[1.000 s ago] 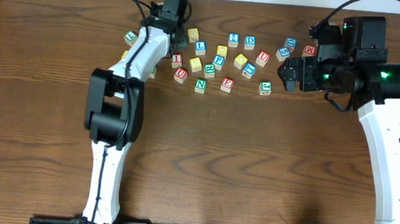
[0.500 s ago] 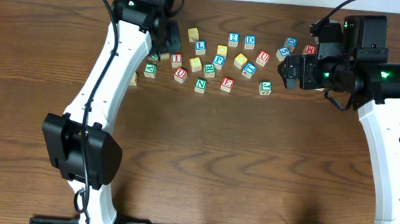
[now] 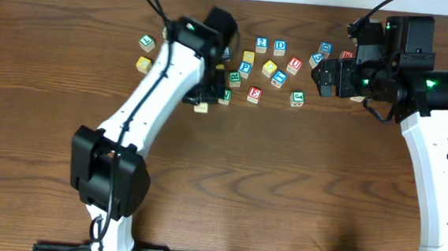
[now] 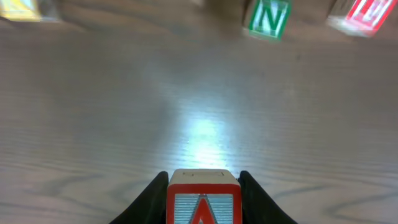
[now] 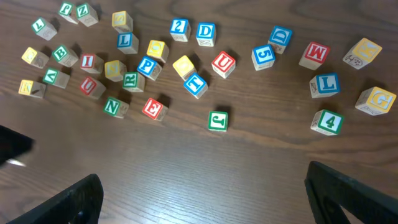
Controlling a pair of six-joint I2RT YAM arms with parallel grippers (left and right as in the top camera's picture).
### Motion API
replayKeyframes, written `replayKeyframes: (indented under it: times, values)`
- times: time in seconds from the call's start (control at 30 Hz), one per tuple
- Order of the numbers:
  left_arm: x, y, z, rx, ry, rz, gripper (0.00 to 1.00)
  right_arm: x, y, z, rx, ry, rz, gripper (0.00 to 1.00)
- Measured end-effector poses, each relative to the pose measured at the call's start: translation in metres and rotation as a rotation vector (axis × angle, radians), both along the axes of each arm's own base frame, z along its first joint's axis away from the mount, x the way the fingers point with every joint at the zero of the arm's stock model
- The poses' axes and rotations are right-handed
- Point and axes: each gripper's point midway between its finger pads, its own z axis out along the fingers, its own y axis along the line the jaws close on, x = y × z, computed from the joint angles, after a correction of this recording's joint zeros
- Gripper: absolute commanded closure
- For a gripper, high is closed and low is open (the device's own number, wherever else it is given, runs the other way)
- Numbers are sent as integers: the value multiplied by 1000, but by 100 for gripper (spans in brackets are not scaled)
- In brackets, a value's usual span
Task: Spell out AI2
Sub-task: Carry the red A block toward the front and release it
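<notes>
While left tool [image 4: 203, 185] pinches A block [image 4: 203, 208], right tool [image 5: 204, 190] spread over wood-grain table [image 3: 283, 185].

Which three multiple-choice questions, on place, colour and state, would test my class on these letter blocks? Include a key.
1. The blue 2 block lies: A) beside the blue D block; B) stacked on a block; C) held in the air.
2. The letter on the A block in the left fingers is: A) green; B) red; C) blue.
3. The right fingers are: A) shut on a block; B) out of sight; C) open, empty.
Key: A, side by side; B, red in the left wrist view; C, spread wide apart.
</notes>
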Motion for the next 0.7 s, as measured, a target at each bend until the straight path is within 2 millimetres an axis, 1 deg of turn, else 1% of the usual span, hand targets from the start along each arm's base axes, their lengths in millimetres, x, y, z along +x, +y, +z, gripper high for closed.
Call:
replayKeyframes:
  times: [0.1, 0.17, 0.23, 0.3, 0.37, 0.5, 0.6, 0.7]
  values:
    - [-11, -4, -25, 15, 32, -10, 78, 0, 0, 0, 0, -2, 0, 1]
    - [-14, -6, -39, 19, 40, -7, 79, 1, 0, 0, 0, -3, 0, 1]
    - [-15, -7, -51, 16, 34, -3, 79, 1, 0, 0, 0, -3, 0, 1]
    - [-10, -10, -63, 3, 11, 3, 79, 1, 0, 0, 0, -3, 0, 1]
    - [-3, -13, -73, -17, -25, 6, 79, 1, 0, 0, 0, -3, 0, 1]
    - [3, -17, -92, -40, -67, 17, 79, 1, 0, 1, 1, -6, 0, 1]
    - [-1, -15, -105, -42, -66, 41, 78, 1, 0, 1, 1, -5, 0, 1]
    - [-8, -11, -113, -33, -47, 56, 78, 1, 0, 1, 1, -6, 0, 1]
